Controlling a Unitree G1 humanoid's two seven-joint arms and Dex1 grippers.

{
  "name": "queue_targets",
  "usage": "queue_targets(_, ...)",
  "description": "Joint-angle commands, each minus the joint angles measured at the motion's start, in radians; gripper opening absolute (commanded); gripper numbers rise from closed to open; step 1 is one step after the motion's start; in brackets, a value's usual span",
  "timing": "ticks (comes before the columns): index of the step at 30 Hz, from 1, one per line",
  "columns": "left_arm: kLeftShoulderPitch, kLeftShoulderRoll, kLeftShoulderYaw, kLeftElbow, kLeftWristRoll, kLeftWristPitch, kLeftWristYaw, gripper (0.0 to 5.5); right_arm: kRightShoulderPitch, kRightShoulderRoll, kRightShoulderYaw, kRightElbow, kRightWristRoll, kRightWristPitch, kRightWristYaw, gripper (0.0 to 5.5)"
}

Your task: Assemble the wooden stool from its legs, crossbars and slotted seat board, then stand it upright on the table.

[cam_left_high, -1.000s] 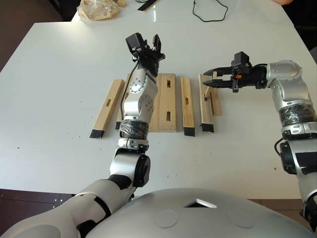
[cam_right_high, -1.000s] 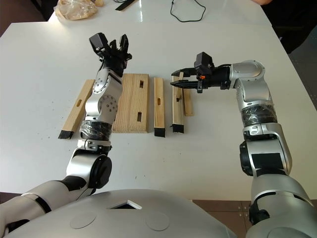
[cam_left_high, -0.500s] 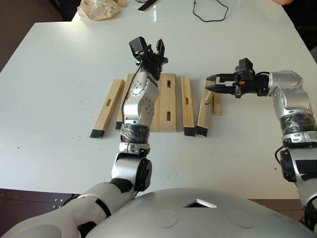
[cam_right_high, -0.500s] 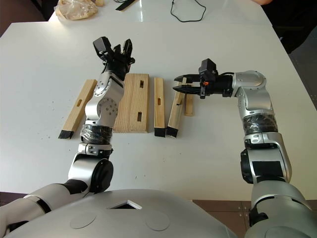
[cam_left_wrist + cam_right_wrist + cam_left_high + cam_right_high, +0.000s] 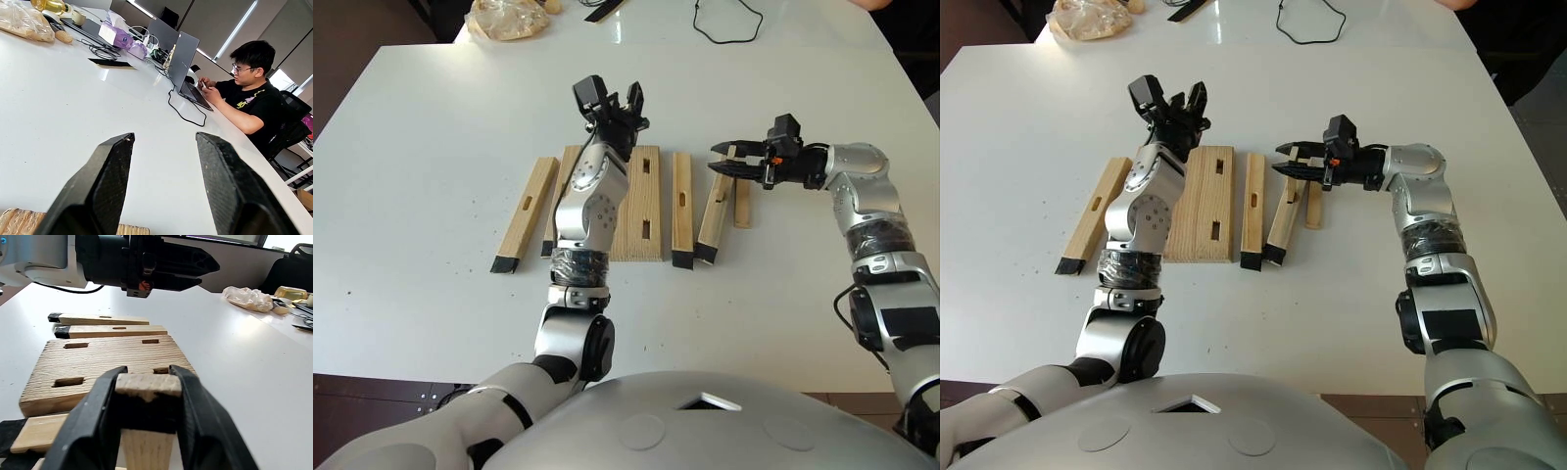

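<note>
Stool parts lie flat in a row across the white table (image 5: 421,137), with one short crossbar already standing in a leg's slot. At the far left a slotted leg (image 5: 526,213) rests alone, its black tip toward the robot. Just beside it, a second leg (image 5: 562,176) is partly hidden under the left arm. The left gripper (image 5: 625,98) hangs above the far edge of the seat board (image 5: 646,196), its two dark fingers (image 5: 100,186) spread wide with nothing between them. The board, slots facing up, sits at the centre of the row. To its right, close alongside, a third leg (image 5: 681,223) lies parallel to the board's edge. Next comes a fourth leg (image 5: 710,220), skewed out of line: its black-tipped near end lies close against the third leg's tip, while the short crossbar standing up from its slot is clamped between the fingers of the right gripper (image 5: 722,160), which points in from the right. The right wrist view shows both fingers (image 5: 93,416) pressed tight on the sides of the crossbar's top end. That end is well clear of the table. Another short crossbar (image 5: 742,206) lies just right of the fourth leg, beneath the gripper. Farther back lie a crumpled plastic bag (image 5: 509,18) and a looped black cable (image 5: 729,22).
</note>
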Motion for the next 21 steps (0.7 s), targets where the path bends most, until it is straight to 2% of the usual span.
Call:
queue_targets(1, 0.013, -0.034, 0.011, -0.004, 0.002, -0.006, 0.012, 2.31, 0.059, -0.021, -0.027, -0.030, -0.031, 0.024, -0.043, 2.15)
queue_targets(7, 0.033, -0.043, 0.023, -0.028, 0.002, -0.012, 0.034, 2.31, 0.163, -0.046, -0.085, -0.424, -0.023, 0.118, -0.187, 2.95)
queue_targets(13, 0.040, -0.038, 0.024, -0.039, 0.002, -0.019, 0.038, 2.31, 0.217, -0.104, -0.140, -0.733, 0.066, 0.287, -0.222, 3.01)
queue_targets(18, 0.015, -0.039, 0.034, -0.004, 0.010, -0.049, 0.041, 2.31, 0.109, 0.014, -0.208, -0.775, 0.199, 0.435, -0.389, 3.01)
queue_targets(21, -0.009, -0.046, 0.036, 0.034, 0.010, -0.065, 0.042, 2.31, 0.115, 0.074, -0.197, -0.721, 0.174, 0.431, -0.470, 3.01)
